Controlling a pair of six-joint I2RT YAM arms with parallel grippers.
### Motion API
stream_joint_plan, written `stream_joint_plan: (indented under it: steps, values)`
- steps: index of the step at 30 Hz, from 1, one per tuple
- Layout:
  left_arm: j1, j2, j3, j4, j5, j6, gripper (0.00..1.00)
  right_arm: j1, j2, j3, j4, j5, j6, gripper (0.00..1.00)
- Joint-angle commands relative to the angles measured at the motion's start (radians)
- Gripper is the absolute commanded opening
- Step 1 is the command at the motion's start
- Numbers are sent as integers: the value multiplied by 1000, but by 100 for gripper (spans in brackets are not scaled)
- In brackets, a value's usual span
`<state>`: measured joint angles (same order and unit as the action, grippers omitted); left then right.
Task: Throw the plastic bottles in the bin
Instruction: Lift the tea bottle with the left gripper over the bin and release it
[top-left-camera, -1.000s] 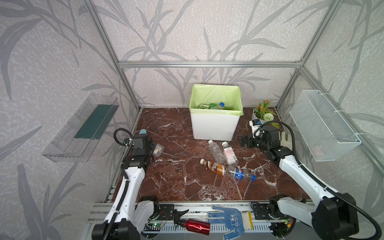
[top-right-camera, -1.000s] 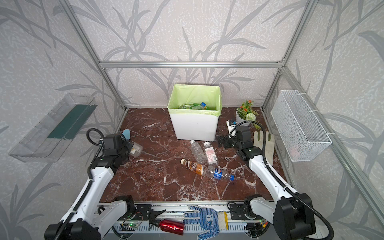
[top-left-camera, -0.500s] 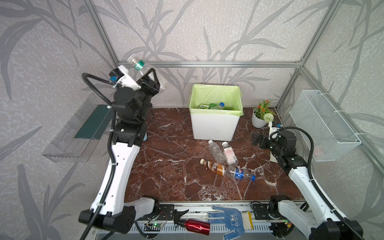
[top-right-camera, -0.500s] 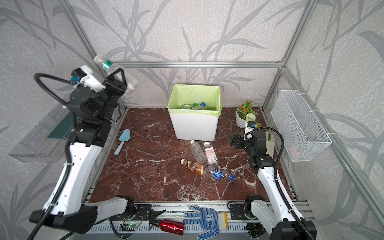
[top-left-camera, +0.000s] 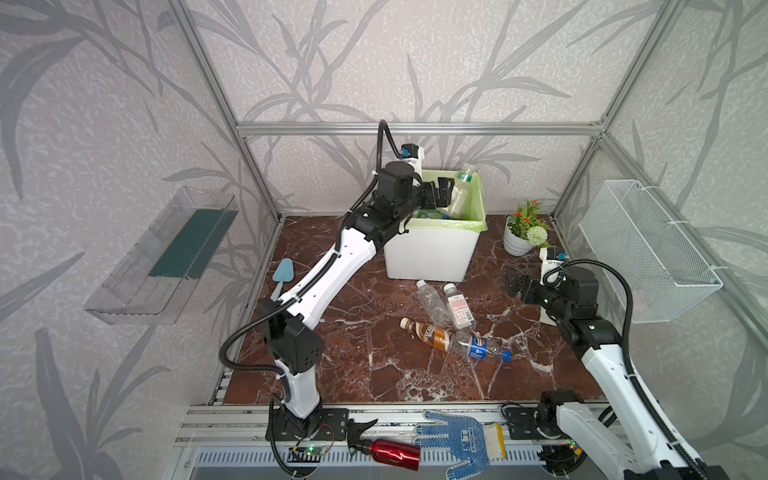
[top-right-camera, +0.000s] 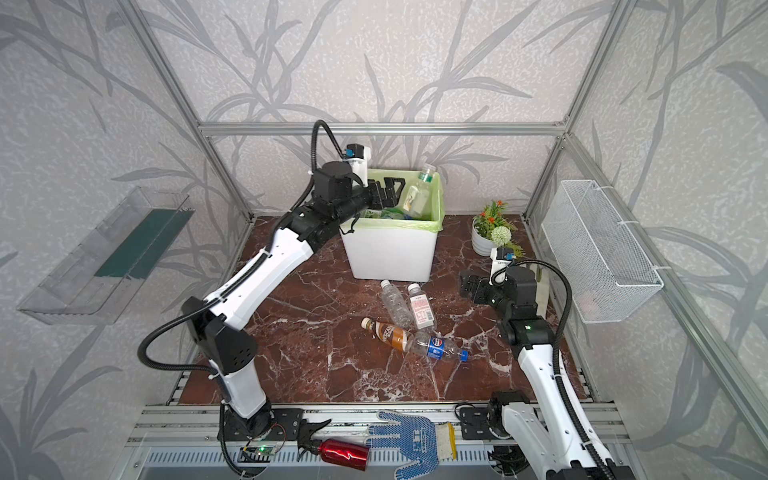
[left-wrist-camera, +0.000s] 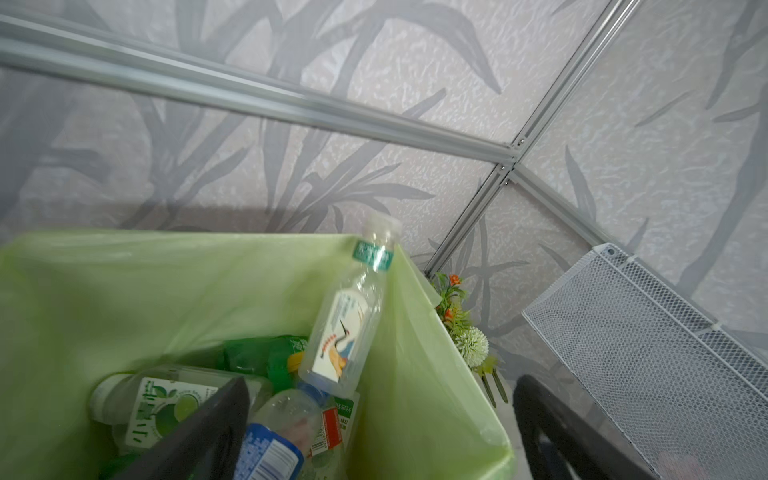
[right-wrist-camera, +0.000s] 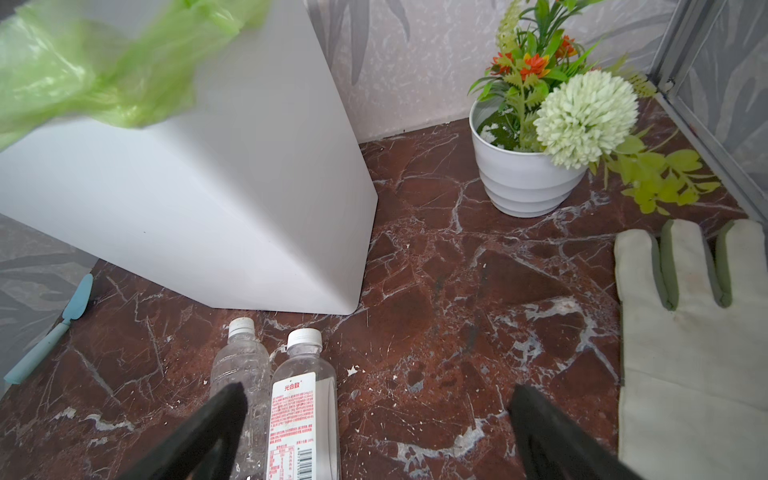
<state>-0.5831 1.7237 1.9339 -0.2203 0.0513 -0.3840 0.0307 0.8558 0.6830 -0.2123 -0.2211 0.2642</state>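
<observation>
left gripper (top-left-camera: 443, 192): jaws wide apart and empty; over the bin's left half, above rim height, fingertips aimed at its right wall.
bin (top-left-camera: 428, 257): white tub with a green liner, at the middle of the table's (top-left-camera: 332, 374) far edge.
bird-label bottle (left-wrist-camera: 347, 328): clear, green neck band, tilted neck-up inside the bin toward its far right corner. It is just beyond the left fingertips and free of them, base down among the bottles in the bin (left-wrist-camera: 166, 409).
right gripper (top-left-camera: 517, 284): jaws spread, holding nothing; low over the table's right side, facing the bin.
clear bottle (right-wrist-camera: 241, 365) and red-label bottle (right-wrist-camera: 305, 395): lying side by side, white caps toward the bin's front wall, near the right gripper. In the right wrist view they sit by one finger, not touching it.
brown bottle (top-left-camera: 428, 332) and blue-label bottle (top-left-camera: 478, 347): lying end to end near the table's centre, on the near side of that pair.
plant pot (right-wrist-camera: 523, 187): far right corner.
glove (right-wrist-camera: 685, 353): flat along the right edge.
</observation>
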Motion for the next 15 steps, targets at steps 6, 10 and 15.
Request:
stream_joint_plan:
  steps: [6,10,15]
  values:
    - [21,-254,-248,198,-99,100,99,-3,-11,-2,-37,3,66,99]
    - [28,-309,-341,184,-139,111,99,-3,-21,-3,-56,-7,94,99]
    - [55,-393,-494,161,-186,104,99,0,-18,-7,-101,-31,148,98]
